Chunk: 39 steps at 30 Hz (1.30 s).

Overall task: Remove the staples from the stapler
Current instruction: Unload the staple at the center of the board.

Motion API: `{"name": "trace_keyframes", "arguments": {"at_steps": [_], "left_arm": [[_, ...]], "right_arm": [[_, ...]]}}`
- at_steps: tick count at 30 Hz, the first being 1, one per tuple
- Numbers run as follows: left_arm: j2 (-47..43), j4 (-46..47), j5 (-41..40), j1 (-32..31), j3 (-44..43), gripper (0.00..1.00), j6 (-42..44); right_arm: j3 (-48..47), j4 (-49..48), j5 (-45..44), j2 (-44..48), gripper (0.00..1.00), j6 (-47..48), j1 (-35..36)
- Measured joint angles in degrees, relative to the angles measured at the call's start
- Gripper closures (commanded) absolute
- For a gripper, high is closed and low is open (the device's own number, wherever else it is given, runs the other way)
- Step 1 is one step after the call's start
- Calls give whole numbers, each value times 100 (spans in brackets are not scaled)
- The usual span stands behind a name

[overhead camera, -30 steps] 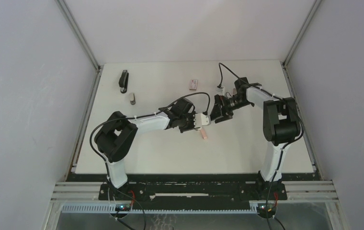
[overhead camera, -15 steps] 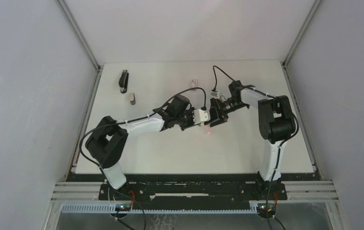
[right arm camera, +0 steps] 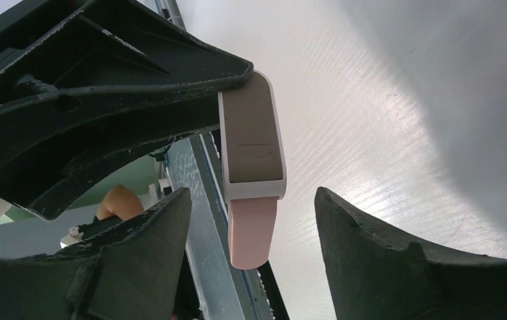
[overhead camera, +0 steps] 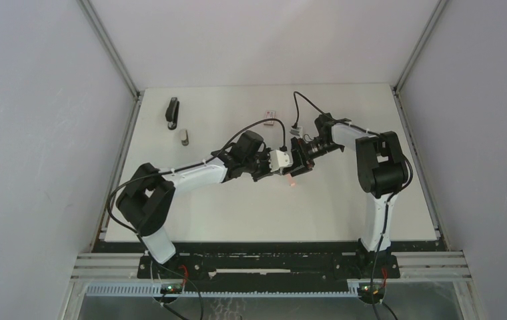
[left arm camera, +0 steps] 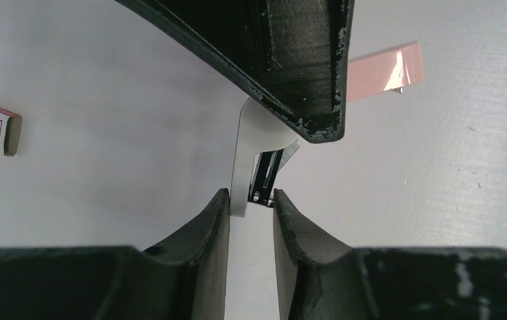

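The left end effector (left arm camera: 249, 200) was clenched on the white stapler (left arm camera: 241, 157), its two fingers (left arm camera: 214, 223) pinching the rear end from either side. From that grip the stapler's long axis ran off sideways from the fingers, toward the front of the table. That one was released. Its fingers (right arm camera: 141, 257) were spread wide to either side of the stapler's pink front tongue (right arm camera: 253, 230), touching neither face.

So the left arm carried the stapler and the right arm was the nearer one to its free end. I judged that any pull or press on the tongue would have to run along that same axis.

No staples showed as loose strips. I took them to be inside the stapler, held above the counter (overhead camera: 237, 207) between the two end effectors.

The left wrist view alone showed the stapler's underside. There was a dark narrow channel (left arm camera: 269, 172) with a thin grey ribbed sliver just beside it, which may have been the staples, though it was too small to say. The right wrist view alone showed the taupe top plate (right arm camera: 251, 137) and the gap on both sides of the tongue.

Only the overhead view gave the layout. Beyond both end effectors lay a small pink box (overhead camera: 270, 118). Well off to the left end effector's side were a black stapler (overhead camera: 172, 112) and a small grey piece (overhead camera: 184, 137).
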<state>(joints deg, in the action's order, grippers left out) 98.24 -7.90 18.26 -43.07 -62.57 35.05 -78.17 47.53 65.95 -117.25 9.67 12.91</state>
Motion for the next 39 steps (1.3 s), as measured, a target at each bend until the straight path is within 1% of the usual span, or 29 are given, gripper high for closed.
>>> {"name": "trace_keyframes", "arguments": {"at_steps": [6,13,21,29,36,38,39], "left_arm": [[0,0,68,0,0,69,-4],[0,0,151,-2,0,69,-7],[0,-2,155,-7,0,69,-17],[0,-2,164,-7,0,69,-22],[0,2,166,-7,0,68,-59],[0,0,166,-7,0,66,-61],[0,-2,166,-7,0,63,-61]], "right_arm": [[-24,-2,87,-22,46,-50,0],[-81,-4,105,-98,48,-70,0],[-109,4,144,-149,58,-120,7],[-127,50,271,-214,60,-127,26],[-203,122,345,-238,70,-107,46],[-205,149,352,-256,74,-103,46],[-205,162,354,-260,75,-101,46]]}}
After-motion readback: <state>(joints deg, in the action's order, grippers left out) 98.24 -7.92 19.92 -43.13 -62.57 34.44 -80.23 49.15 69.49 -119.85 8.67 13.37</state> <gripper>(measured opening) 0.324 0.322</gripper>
